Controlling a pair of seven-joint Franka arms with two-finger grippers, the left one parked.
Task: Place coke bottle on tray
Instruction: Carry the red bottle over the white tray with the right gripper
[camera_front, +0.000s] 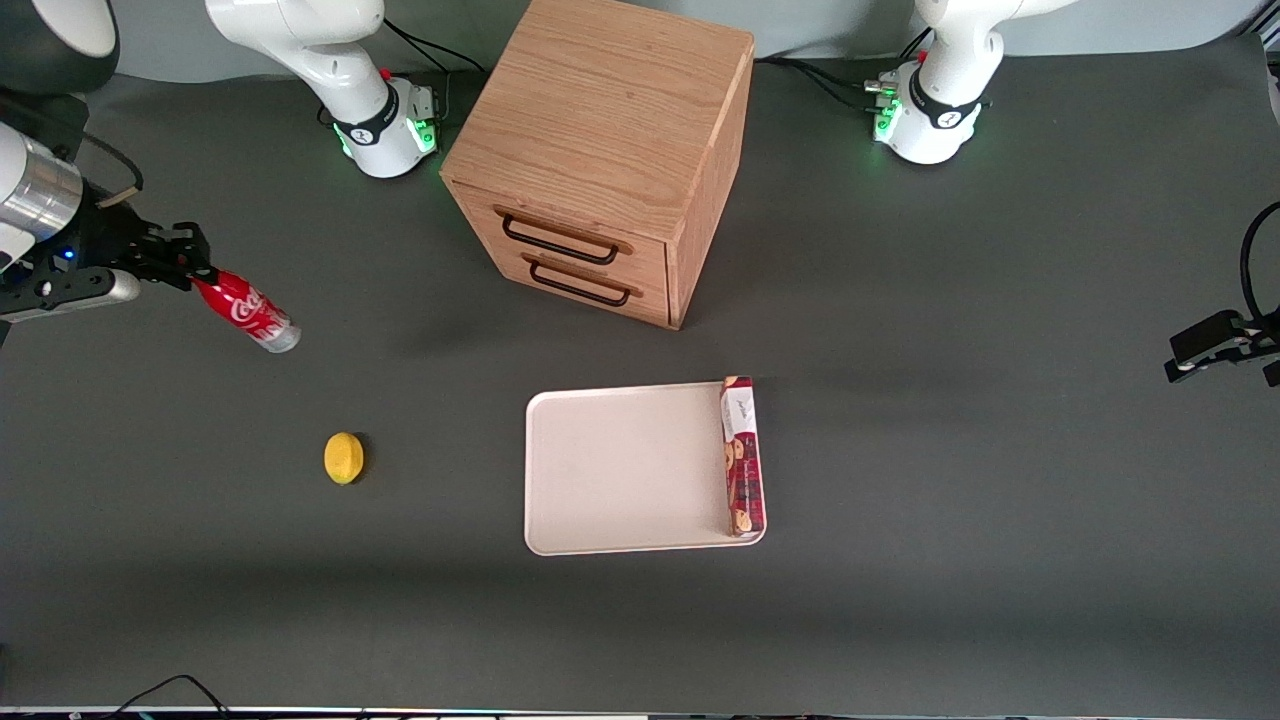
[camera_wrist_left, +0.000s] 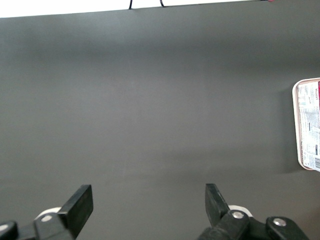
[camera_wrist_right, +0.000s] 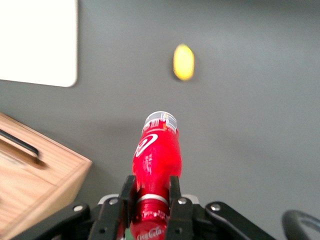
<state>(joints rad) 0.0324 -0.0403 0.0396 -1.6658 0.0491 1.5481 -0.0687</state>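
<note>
My right gripper (camera_front: 195, 272) is shut on the neck of the coke bottle (camera_front: 246, 312), a small red bottle with white script and a silvery base, at the working arm's end of the table. The bottle juts out from the fingers, base outward. In the right wrist view the fingers (camera_wrist_right: 127, 192) clamp the bottle (camera_wrist_right: 156, 155) just below its cap. The cream-white tray (camera_front: 620, 470) lies flat nearer the front camera than the wooden cabinet; a corner of it shows in the right wrist view (camera_wrist_right: 37, 42).
A wooden two-drawer cabinet (camera_front: 600, 160) stands at the middle back. A long red cookie box (camera_front: 742, 455) lies along one edge of the tray. A yellow lemon (camera_front: 344, 458) lies on the table between bottle and tray, also in the right wrist view (camera_wrist_right: 183, 62).
</note>
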